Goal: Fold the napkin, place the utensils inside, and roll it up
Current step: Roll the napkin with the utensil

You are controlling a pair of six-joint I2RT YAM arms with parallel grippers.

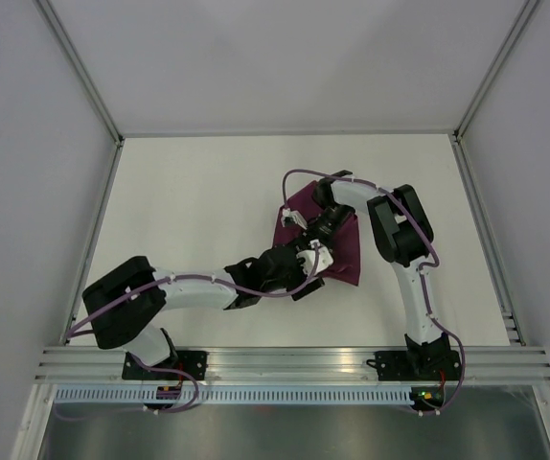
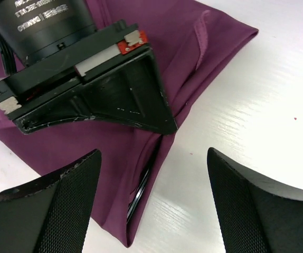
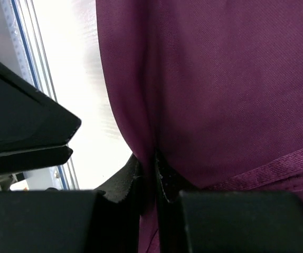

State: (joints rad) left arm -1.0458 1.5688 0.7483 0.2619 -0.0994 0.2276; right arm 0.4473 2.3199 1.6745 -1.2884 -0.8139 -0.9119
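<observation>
The left gripper (image 2: pixel 152 158) stood spread wide. Its two fingers (image 2: pixel 62 205) flanked bare table (image 2: pixel 257 105) and the napkin's edge, and held nothing. In its wrist view the napkin (image 2: pixel 193 47) ran as a folded magenta band from 12 o'clock down to 6 o'clock, and its lower corner lay between the fingers, nearer the one at 8 o'clock. A dark sliver (image 2: pixel 140 185) sat in the fold at 6 o'clock. It may have been a utensil's edge, but the view was too poor to tell. At 11 o'clock, just beyond the spread fingers, the right gripper (image 2: pixel 166 127) came down onto the cloth.

In its own wrist view, the right gripper was pressed together on a raised ridge of the napkin, with the fold pinched between its pads (image 3: pixel 121 185). Cloth filled that view from 12 through 4 o'clock, and white table showed at 10 o'clock.

From above, the left gripper lay to the left of the right gripper, the two close together. The napkin lay flat on the table right of centre, at 1 o'clock from the left gripper, partly under both.
</observation>
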